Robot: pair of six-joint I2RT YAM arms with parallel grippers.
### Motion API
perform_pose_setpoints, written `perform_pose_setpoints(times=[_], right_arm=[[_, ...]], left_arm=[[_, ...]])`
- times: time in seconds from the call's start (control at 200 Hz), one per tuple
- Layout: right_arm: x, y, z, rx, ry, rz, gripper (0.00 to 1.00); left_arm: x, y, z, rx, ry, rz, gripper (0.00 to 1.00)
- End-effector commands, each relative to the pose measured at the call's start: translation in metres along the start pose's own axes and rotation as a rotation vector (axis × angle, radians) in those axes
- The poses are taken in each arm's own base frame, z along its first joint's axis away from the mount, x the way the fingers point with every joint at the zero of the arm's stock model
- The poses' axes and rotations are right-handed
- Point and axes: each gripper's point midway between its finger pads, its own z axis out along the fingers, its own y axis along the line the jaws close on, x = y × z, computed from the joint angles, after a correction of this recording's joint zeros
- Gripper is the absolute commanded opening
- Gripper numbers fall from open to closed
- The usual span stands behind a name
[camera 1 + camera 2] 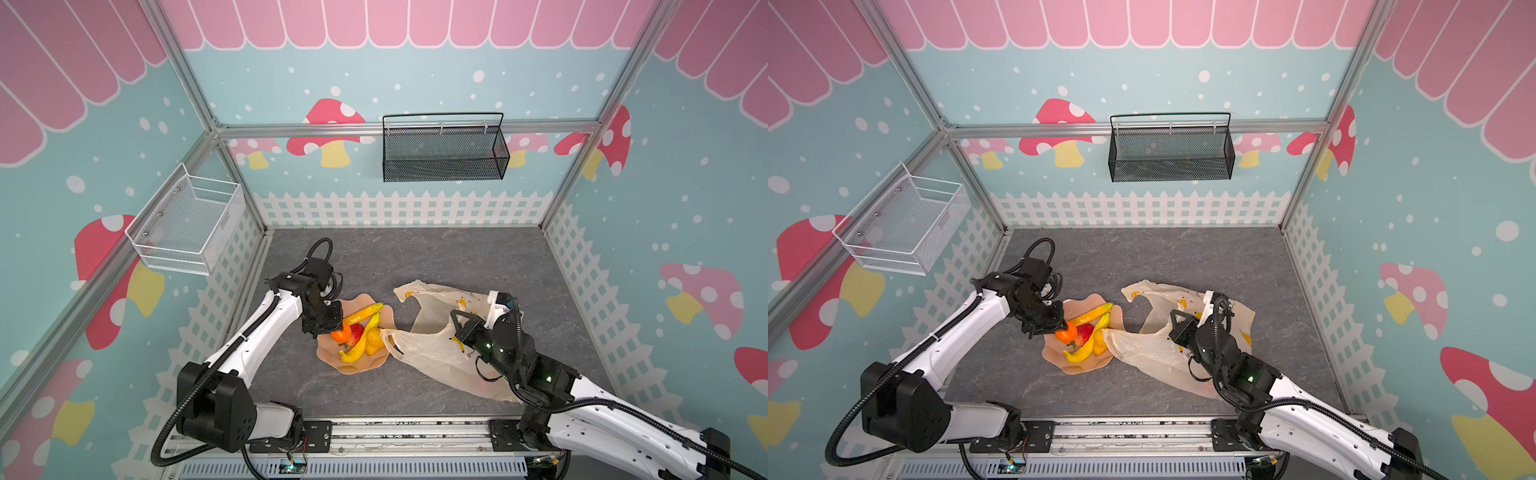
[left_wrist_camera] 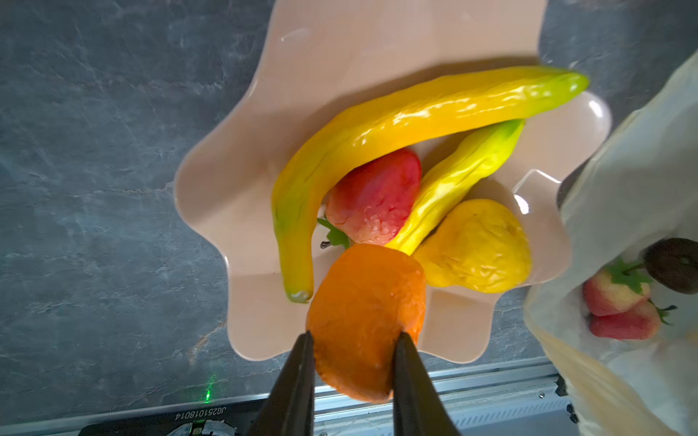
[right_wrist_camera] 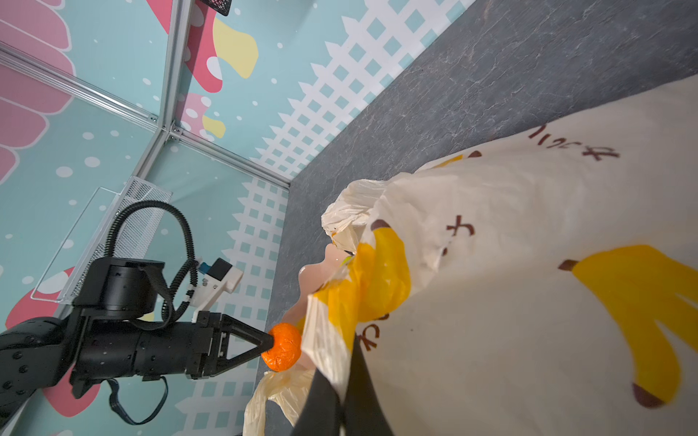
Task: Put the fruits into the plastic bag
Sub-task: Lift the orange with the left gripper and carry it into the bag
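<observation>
My left gripper (image 2: 355, 336) is shut on the orange (image 2: 366, 317), holding it over the near-left rim of the peach plate (image 1: 357, 368); the same grip shows in a top view (image 1: 332, 326). On the plate lie two yellow bananas (image 2: 396, 124) (image 2: 457, 181), a red strawberry (image 2: 374, 196) and a yellow pear-like fruit (image 2: 476, 245). The plastic bag (image 1: 436, 340) lies right of the plate. My right gripper (image 3: 345, 373) is shut on its upper rim, holding the mouth up. Inside the bag lie two strawberries (image 2: 615, 294) and a dark brown fruit (image 2: 672, 264).
A white wire basket (image 1: 187, 220) hangs on the left wall and a black mesh basket (image 1: 444, 149) on the back wall. The grey tabletop (image 1: 415, 257) stretches behind the plate and bag. A metal rail (image 1: 395, 432) runs along the front edge.
</observation>
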Motion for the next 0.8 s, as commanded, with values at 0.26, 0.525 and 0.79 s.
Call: perform_pose_setpoints(times=[0.26, 0.525, 0.79], right_arm=[[-0.007, 0.008, 0.000, -0.008, -0.020, 0.015, 0.00], [-0.006, 0.009, 0.001, -0.010, -0.017, 0.014, 0.00], [-0.005, 0.010, 0.002, -0.015, -0.010, 0.011, 0.00]], left_arm=[[-0.025, -0.027, -0.049, 0.053, -0.131, 0.127, 0.22], [-0.030, -0.067, -0.052, 0.116, -0.162, 0.253, 0.22], [-0.018, -0.130, -0.034, 0.223, -0.161, 0.435, 0.22]])
